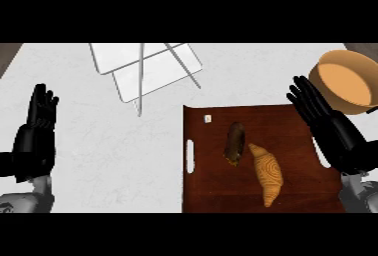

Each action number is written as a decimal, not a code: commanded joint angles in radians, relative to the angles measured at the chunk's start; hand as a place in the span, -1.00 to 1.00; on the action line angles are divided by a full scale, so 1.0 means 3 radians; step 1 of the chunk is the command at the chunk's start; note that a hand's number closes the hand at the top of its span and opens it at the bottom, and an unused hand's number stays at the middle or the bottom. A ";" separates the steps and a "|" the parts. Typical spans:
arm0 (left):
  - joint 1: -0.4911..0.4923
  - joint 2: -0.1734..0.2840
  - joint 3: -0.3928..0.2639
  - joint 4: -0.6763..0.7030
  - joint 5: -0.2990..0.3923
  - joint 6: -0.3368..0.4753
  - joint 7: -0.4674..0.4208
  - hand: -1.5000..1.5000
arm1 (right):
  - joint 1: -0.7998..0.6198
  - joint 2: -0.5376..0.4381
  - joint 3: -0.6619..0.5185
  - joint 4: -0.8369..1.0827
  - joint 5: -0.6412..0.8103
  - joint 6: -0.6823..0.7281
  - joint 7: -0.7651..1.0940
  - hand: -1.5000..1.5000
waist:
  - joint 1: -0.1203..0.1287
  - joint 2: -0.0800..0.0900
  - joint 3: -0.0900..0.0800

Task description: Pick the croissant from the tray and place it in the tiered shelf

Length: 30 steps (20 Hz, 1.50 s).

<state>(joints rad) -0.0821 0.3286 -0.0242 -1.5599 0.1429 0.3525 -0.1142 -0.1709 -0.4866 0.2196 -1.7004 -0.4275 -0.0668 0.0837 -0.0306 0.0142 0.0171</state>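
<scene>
The right hand (330, 127) hovers with its black fingers straight and spread apart, holding nothing, over the right edge of the dark brown rectangular wooden tray (214, 195). Just to that hand's left, and a little nearer the robot, the golden-brown ridged croissant (267, 173) lies on the tray, its pointed end toward the robot. It is apart from the hand, untouched. Close to the croissant's far end on the side away from the hand is a dark brown elongated pastry (235, 142). Just beyond the right hand's fingertips, further right, sits a tan round wooden bowl (345, 81) on the pale grey speckled tabletop (111, 150). Well to the left of the right hand and further out stands the white tiered shelf (148, 67) with 2 flat levels and thin metal rods. The left hand (35, 130) rests near the left edge, fingers straight and upward, holding nothing, well apart from the tray.
</scene>
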 commanded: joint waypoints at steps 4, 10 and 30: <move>0.0277 0.0151 -0.0276 0.0247 -0.0074 -0.0328 0.0278 0.00 | 0.0470 -0.0665 -0.0399 0.0069 0.0938 -0.0836 0.0271 -1.00 | -0.0226 -0.0081 -0.0082; 0.0537 0.0072 -0.0620 0.0433 -0.0043 -0.0636 0.0435 0.00 | 0.1030 -0.0782 -0.0732 0.0273 0.1640 -0.1858 0.0718 1.00 | -0.0262 -0.0082 -0.0072; 0.0179 0.0093 -0.0695 0.0563 -0.0131 -0.0977 0.0495 0.00 | 0.1511 -0.1573 0.0393 -0.1621 0.3221 -0.0584 0.3177 -1.00 | 0.0213 -0.0016 -0.0106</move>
<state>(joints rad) -0.0244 0.3462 -0.2350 -1.3983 0.1086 0.0655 0.0287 0.3029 -0.8553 0.3191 -2.1765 0.4255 -0.3569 0.8522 0.0170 0.0052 -0.0092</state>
